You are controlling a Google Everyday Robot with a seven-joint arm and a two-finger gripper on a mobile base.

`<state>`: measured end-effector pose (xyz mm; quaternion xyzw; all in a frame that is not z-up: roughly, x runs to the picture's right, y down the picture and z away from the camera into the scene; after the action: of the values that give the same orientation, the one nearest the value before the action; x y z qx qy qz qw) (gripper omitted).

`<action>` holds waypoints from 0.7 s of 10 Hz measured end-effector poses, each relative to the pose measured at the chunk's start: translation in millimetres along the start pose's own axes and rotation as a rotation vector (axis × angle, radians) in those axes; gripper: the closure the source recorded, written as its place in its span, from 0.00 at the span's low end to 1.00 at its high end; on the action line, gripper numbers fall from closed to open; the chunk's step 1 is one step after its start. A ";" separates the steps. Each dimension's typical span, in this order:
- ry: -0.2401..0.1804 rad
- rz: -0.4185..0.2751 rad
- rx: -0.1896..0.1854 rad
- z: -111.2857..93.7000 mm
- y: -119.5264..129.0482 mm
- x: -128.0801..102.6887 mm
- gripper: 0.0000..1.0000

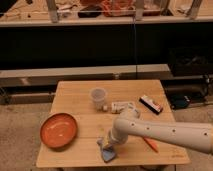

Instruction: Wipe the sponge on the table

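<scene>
Pale blue and crumpled, the sponge (107, 156) lies on the light-wood bench (80, 92) close to its front edge, a little left of the middle. The tool (112, 144) is down on the sponge's upper end, touching it; whether it is clamped on the pad or only pressing on it cannot be told from this view. The white arm (165, 131) reaches in from the right edge, low over the bench front. An orange dish (58, 131) sits at the front left, apart from the sponge. A clear cup (98, 97) stands upright near the middle, with a white packet (121, 106) just to its right. A black-and-white block (151, 104) lies nearer the right edge, and a thin orange stick (151, 145) shows just beneath the arm.
</scene>
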<state>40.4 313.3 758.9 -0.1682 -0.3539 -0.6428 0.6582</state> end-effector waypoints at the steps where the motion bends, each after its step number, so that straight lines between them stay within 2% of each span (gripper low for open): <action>1: 0.014 0.024 0.004 -7.2 16.3 -8.8 1.00; 4: 0.044 0.079 0.013 -21.4 41.1 -16.4 1.00; 7: 0.070 0.168 0.002 -31.6 78.4 -6.0 1.00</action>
<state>124.5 305.4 751.2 -0.1741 -0.3157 -0.5904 0.7221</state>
